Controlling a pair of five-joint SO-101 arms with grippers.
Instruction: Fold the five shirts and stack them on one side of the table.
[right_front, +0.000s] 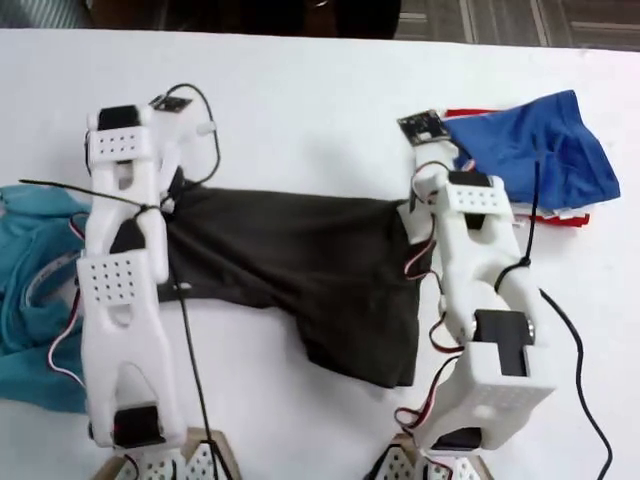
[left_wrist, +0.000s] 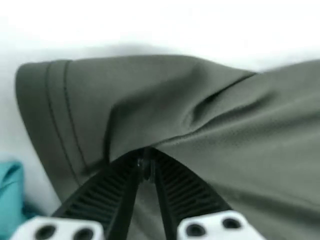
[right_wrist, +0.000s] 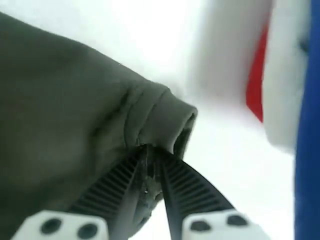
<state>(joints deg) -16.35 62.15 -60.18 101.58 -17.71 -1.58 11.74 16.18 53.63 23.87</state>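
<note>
High view: you're holding the dark shirt (right_front: 300, 270) spread mid-worktop (right_front: 300, 90) betw. both arms, prob. to flatten it for folding. Left wrist: left pincer (left_wrist: 145, 162) is clamping fabric by a stitched hem. Right wrist: right pincer (right_wrist: 148, 150) is pinching a bunched edge near the blue shirt (right_wrist: 307, 150).

Two white arms (right_front: 125, 290), black ribbed jaws (red and black cables (right_front: 417, 258))

Lighting's bright and even over here, coming from above. The white table (right_front: 300, 80) blows out to near-blank glare in both my wrist views. The dark shirt (left_wrist: 200, 125) drops only a soft grey shadow along its edge, and its folds shade gently.
</note>
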